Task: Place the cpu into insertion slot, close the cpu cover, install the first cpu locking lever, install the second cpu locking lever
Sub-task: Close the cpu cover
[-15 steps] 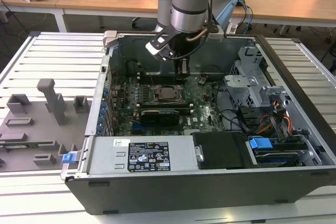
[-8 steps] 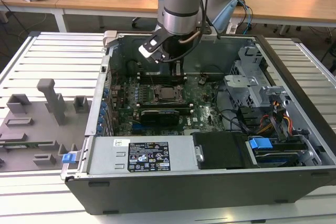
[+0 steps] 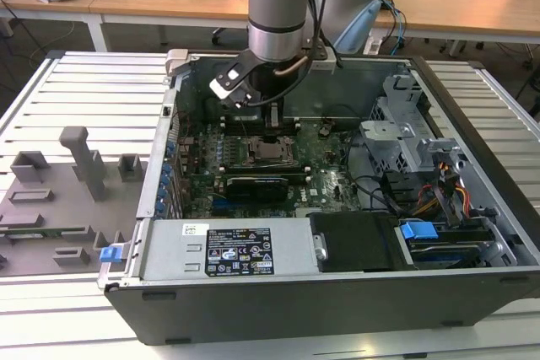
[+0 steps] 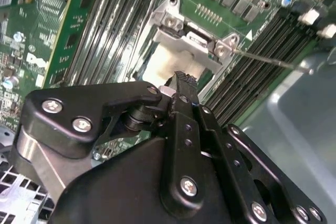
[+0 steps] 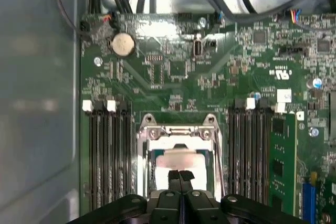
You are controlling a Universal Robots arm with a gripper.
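**Chip seated, cover down, lever rod not latched**

In the exterior view, the arm (image 3: 283,6) reaches down from the upper middle of the frame into the open computer case (image 3: 253,301). Its gripper (image 3: 272,128) hangs just above the insertion slot (image 3: 270,153), near the centre of the green motherboard (image 3: 329,170). A grey fixture plate (image 3: 76,183) lies at the exterior view's left, well apart from the work. The power supply (image 3: 240,252) sits along the near wall of the case.

In the second wrist view, the gripper (image 4: 182,80) has its fingertips pressed together, and I can see nothing pinched between them. They hang over the pale face of the cpu (image 4: 165,59). The grey metal cpu cover (image 4: 191,45) frames the chip on the side beyond the tips. A thin locking lever (image 4: 262,57) runs out from the cover's corner across the memory slots (image 4: 252,51); it looks free, not hooked down.

In the first wrist view, the gripper (image 5: 179,174) again shows both fingertips touching, right over the cpu (image 5: 181,157). The chip lies inside the window of the cpu cover (image 5: 176,132), between two banks of memory slots (image 5: 107,156). A coin cell (image 5: 123,42) sits farther off on the board.

By my reckoning, the chip is already placed and the cover appears to lie flat over it. The levers look not yet latched. I cannot tell whether the tips touch the chip.
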